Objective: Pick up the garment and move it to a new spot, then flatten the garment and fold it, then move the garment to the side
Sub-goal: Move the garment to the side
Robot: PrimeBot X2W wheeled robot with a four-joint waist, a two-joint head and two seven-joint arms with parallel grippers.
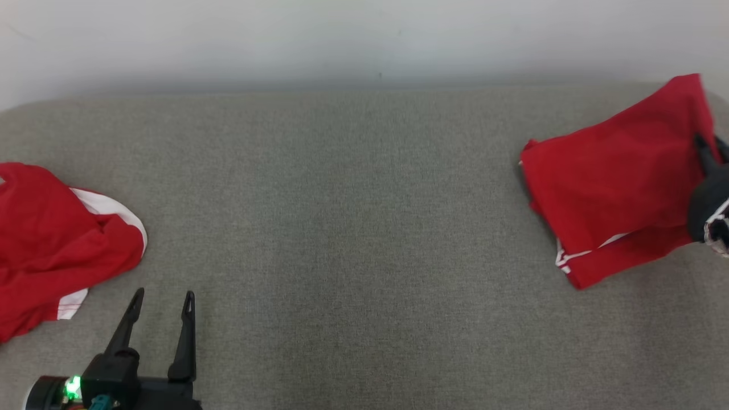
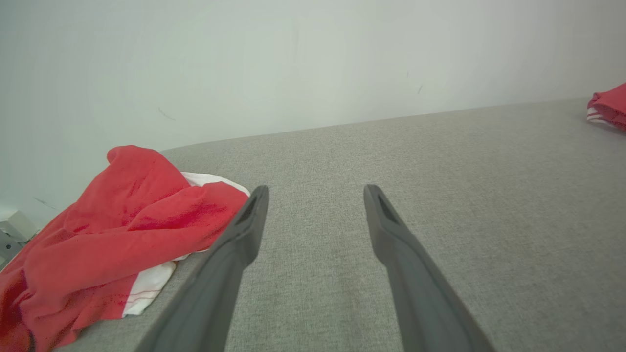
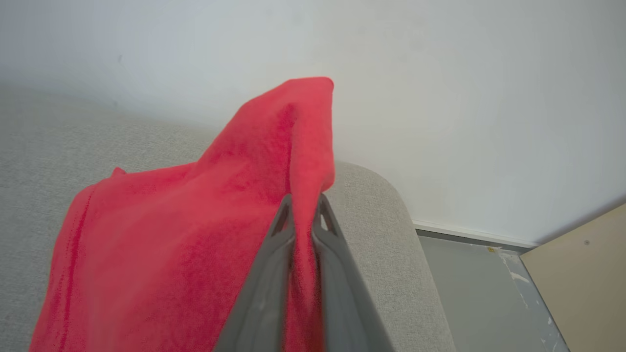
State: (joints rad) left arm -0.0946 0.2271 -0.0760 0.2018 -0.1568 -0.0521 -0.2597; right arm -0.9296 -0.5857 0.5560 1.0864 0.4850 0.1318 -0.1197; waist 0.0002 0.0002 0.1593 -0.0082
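A folded red garment (image 1: 615,182) with white stripes at its near edge lies at the far right of the grey cushioned surface (image 1: 364,228). My right gripper (image 1: 709,143) is shut on the garment's right edge. In the right wrist view the fingers (image 3: 281,244) pinch a fold of the red garment (image 3: 195,234), and a corner of it stands up above the fingertips. My left gripper (image 1: 164,299) stands open near the front left with nothing between its fingers (image 2: 244,230). The folded garment (image 2: 609,105) also shows small at the far right in the left wrist view.
A second red garment (image 1: 57,245) with white trim lies crumpled at the left edge, just left of my left gripper (image 2: 315,195); it shows as a red heap (image 2: 122,230) in the left wrist view. A pale wall (image 1: 364,40) backs the surface. Floor (image 3: 469,283) lies beyond its rounded right end.
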